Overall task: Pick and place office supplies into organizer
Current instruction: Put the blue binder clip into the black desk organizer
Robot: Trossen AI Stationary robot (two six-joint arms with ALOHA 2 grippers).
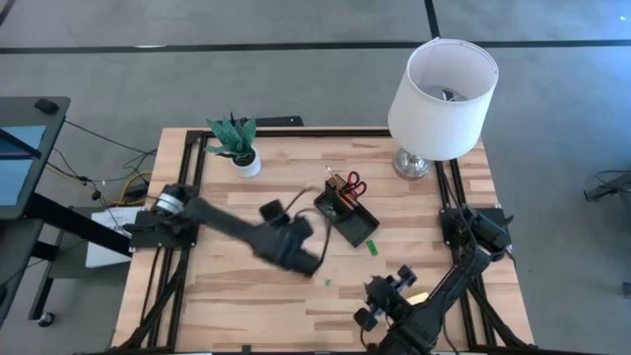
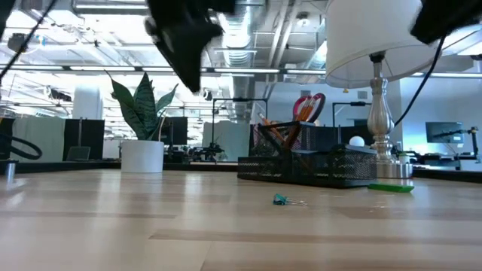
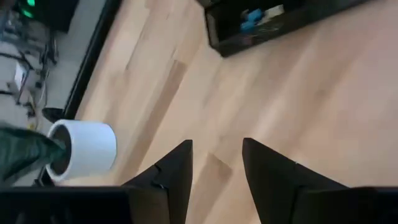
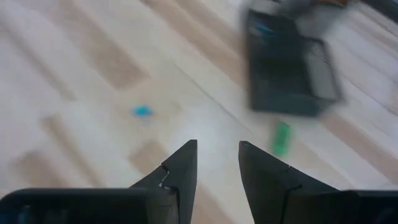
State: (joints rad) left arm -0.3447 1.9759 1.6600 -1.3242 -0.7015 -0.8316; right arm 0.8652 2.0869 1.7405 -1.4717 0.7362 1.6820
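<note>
On my pale wooden tabletop (image 1: 227, 296) a potted plant (image 1: 237, 143) in a small white pot stands near the far left corner. A lamp (image 1: 439, 94) with a white shade and silvery base stands at the far right corner. Grey floor (image 1: 296, 89) surrounds everything.

The left arm reaches in from its side at an angle, its hand (image 3: 216, 168) raised, fingers (image 3: 177, 171) parted with a clear gap and nothing between them. The right arm is folded back, its hand (image 4: 217, 165) likewise raised, fingers parted and empty.
</note>
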